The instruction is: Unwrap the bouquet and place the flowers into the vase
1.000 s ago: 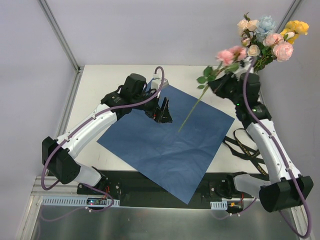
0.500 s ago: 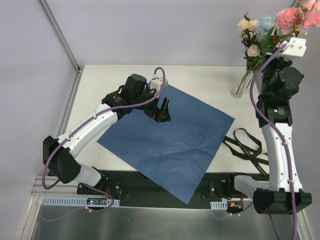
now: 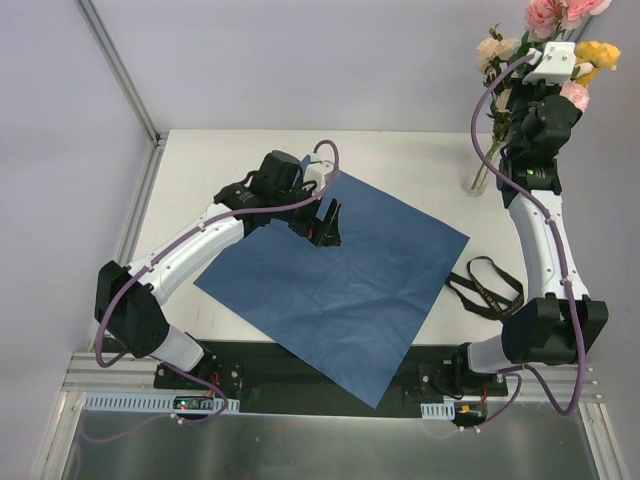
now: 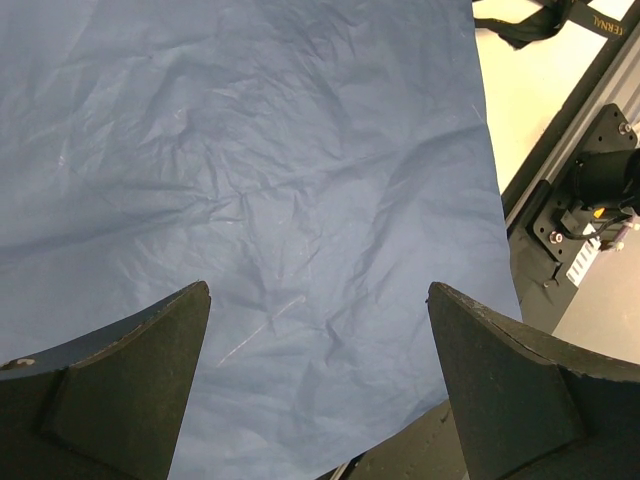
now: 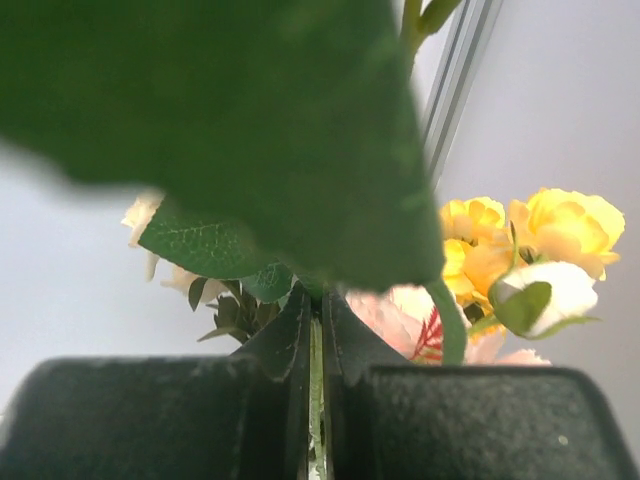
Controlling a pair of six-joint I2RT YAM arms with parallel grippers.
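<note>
The bouquet lies unwrapped, its blue paper (image 3: 340,280) flat on the table. Cream (image 3: 495,48) and yellow flowers (image 3: 597,52) stand in the clear vase (image 3: 482,178) at the back right. My right gripper (image 5: 316,310) is shut on a thin green stem (image 5: 316,375), raised high above the vase; its pink blooms (image 3: 552,12) show at the frame's top. A big leaf (image 5: 220,100) fills the right wrist view, yellow blooms (image 5: 530,235) behind it. My left gripper (image 4: 318,290) (image 3: 325,222) hovers open over the paper (image 4: 250,150), holding nothing.
The black ribbon (image 3: 485,290) lies loose on the table right of the paper, by the right arm. The white table (image 3: 220,160) shows bare at the back left. A metal frame post (image 3: 120,70) and grey walls enclose the cell.
The right arm has swung up and back with the pink-flowered stem, from over the paper's right corner to above the vase. The left gripper has stayed over the paper.
</note>
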